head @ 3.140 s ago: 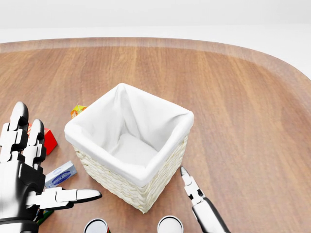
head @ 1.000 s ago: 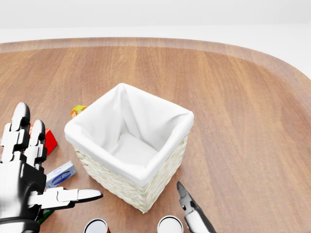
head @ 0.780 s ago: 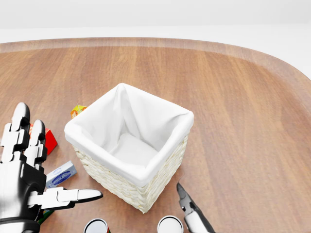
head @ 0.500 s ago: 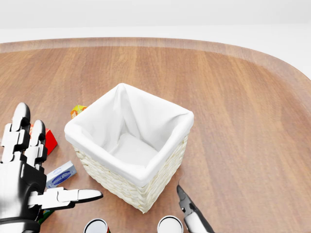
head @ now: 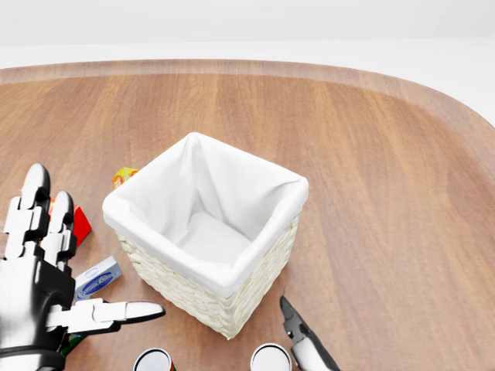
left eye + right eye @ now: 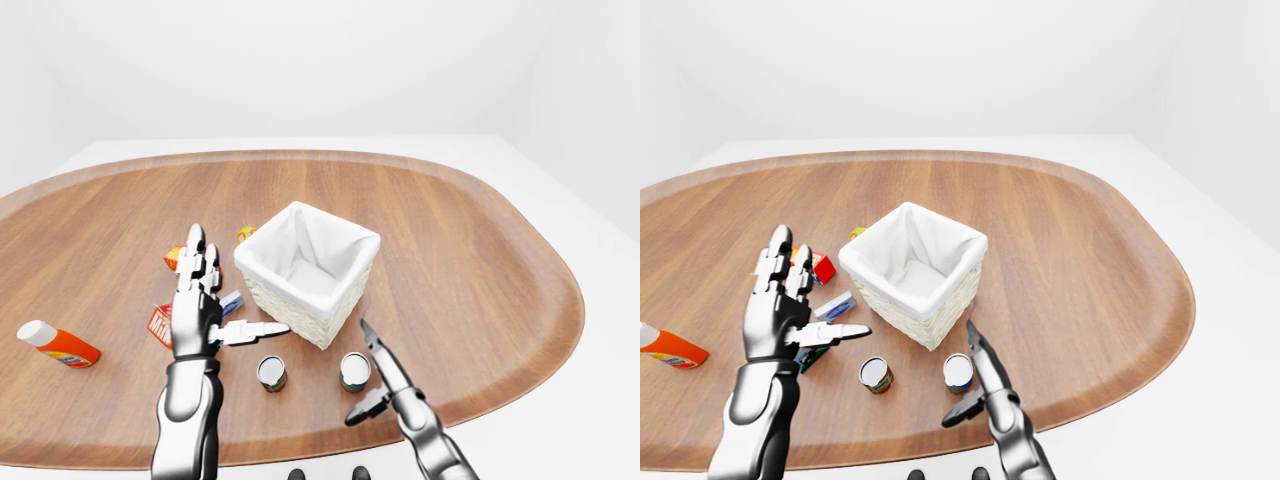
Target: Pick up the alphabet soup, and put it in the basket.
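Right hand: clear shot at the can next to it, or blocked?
Probably yes. The right hand is open, its fingers just right of the can in the left-eye view, nothing between them. The basket stands above the can, apart from it. Which can is the alphabet soup can't be read.

A rounded wooden bench (image 6: 470, 250) carries a lined basket (image 6: 308, 270) near its middle. Below the basket in the left-eye view stand two cans (image 6: 271, 373) (image 6: 354, 371). Left of the basket lie small boxes (image 6: 835, 305) (image 6: 821, 267), and far left an orange bottle (image 6: 58, 344).
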`<state>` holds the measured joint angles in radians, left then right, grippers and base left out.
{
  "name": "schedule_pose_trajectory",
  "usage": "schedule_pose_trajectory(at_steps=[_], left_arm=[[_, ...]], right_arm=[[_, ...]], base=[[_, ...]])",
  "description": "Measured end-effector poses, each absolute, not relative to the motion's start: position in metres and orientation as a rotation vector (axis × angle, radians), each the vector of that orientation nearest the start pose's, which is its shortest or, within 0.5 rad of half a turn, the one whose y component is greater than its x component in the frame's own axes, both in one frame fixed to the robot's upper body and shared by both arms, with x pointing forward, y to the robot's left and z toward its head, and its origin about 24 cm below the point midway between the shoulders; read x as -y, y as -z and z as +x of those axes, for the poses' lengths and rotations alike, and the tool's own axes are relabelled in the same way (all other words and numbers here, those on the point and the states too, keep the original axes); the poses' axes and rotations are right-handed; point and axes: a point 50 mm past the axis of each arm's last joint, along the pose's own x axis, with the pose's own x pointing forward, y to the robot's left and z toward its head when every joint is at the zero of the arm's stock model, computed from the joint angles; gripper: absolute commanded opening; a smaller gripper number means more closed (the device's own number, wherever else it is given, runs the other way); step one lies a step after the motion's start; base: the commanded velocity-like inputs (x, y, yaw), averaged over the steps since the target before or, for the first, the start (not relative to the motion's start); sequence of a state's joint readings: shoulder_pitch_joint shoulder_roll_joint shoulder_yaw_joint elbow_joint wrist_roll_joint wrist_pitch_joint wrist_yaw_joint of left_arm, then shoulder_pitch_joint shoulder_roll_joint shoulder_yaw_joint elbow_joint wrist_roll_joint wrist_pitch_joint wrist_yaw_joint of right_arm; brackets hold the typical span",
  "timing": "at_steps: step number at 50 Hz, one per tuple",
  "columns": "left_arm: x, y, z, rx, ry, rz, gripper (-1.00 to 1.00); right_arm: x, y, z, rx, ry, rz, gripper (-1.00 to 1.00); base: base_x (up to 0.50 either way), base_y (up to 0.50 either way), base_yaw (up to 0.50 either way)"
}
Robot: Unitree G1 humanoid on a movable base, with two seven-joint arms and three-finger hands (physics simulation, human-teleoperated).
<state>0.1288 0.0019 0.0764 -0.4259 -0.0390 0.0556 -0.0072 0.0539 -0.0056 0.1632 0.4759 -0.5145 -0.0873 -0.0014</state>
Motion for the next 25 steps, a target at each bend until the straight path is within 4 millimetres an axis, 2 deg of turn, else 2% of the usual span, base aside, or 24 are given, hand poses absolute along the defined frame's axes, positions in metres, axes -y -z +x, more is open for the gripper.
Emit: schedule_pose_trajectory(at_steps=[25], left_arm=[[-0.1741, -0.1047, 0.222, 0.247, -0.094, -0.009, 1.0]], right_arm=[[0.1115, 0.0752, 0.21, -0.423, -0.319, -0.53, 1.0]], base=[[0.0, 0.0, 0.0]])
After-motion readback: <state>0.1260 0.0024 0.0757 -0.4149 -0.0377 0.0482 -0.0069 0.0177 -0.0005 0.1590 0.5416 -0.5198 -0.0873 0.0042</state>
